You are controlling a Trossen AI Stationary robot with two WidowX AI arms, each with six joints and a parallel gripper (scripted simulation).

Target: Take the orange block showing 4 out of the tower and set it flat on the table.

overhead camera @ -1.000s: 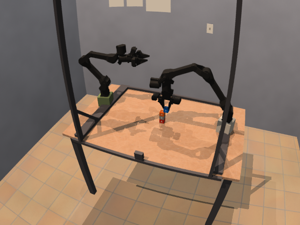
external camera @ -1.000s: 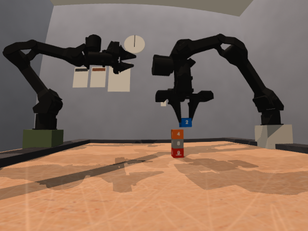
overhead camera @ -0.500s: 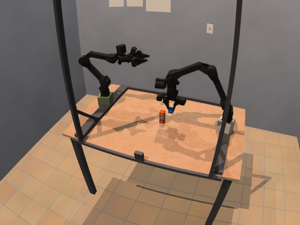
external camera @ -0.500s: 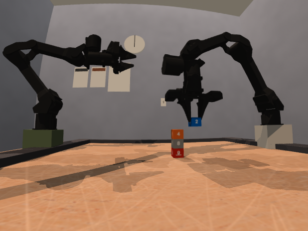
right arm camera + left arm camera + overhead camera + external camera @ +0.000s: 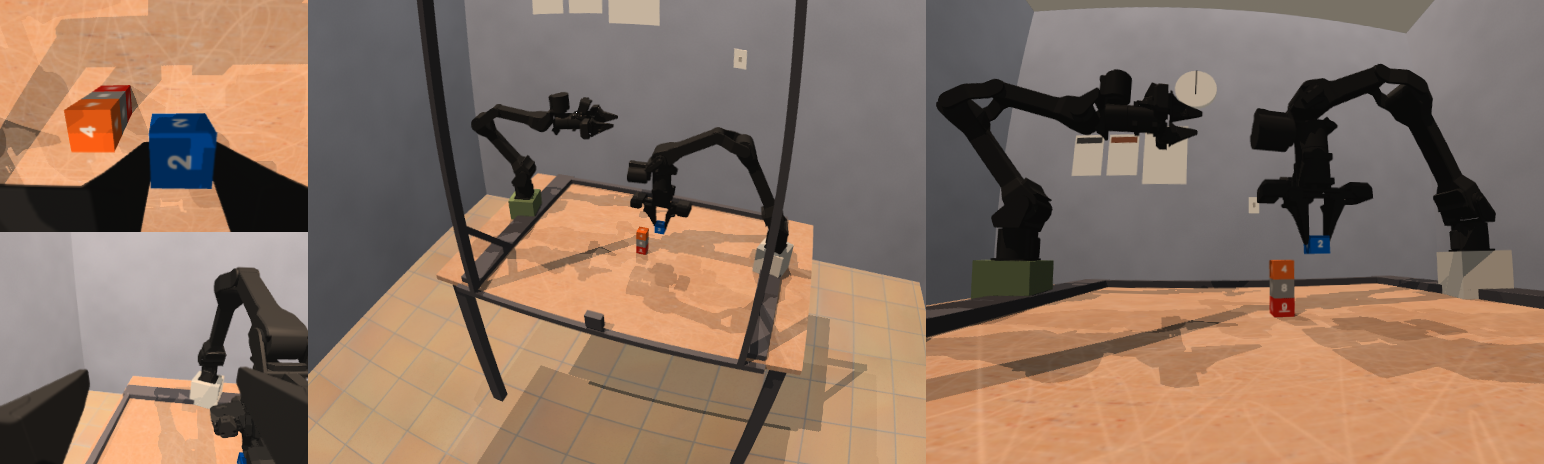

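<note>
Currently, the orange cube-shaped block showing a white 4 (image 5: 642,233) (image 5: 1282,269) (image 5: 92,131) sits at the top of the standing stack, directly on a grey cube-shaped block marked 8 (image 5: 642,243) (image 5: 1282,288) (image 5: 106,95), which in turn rests on a red cube-shaped block (image 5: 641,250) (image 5: 1282,307) (image 5: 116,88) on the pale orange-brown table (image 5: 558,282) (image 5: 1226,425) (image 5: 142,432) (image 5: 260,100). The three are lined up, one squarely over another.

The right arm's black end effector (image 5: 660,227) (image 5: 1317,244) (image 5: 242,458) (image 5: 182,150) points downward, pinching a blue cube-shaped block with a white 2 (image 5: 660,228) (image 5: 1319,244) (image 5: 241,459) (image 5: 181,155) between its fingertips. That blue block hangs in the air, higher than the orange one and off to the side of the stack towards the right arm's pale box-shaped base (image 5: 762,262) (image 5: 1500,275) (image 5: 200,394), touching none of the stacked blocks.

The left arm's black end effector (image 5: 615,121) (image 5: 1199,123) (image 5: 164,371) is up high, aimed roughly level, its fingers spread with nothing between them. The left arm stands on a dark green box-shaped base (image 5: 522,209) (image 5: 1001,280).

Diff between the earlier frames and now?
Right gripper, clamped on the blue block, moved sideways away from the tower, toward its own base. Nothing grasped or released. Tower and left arm unchanged.
</note>
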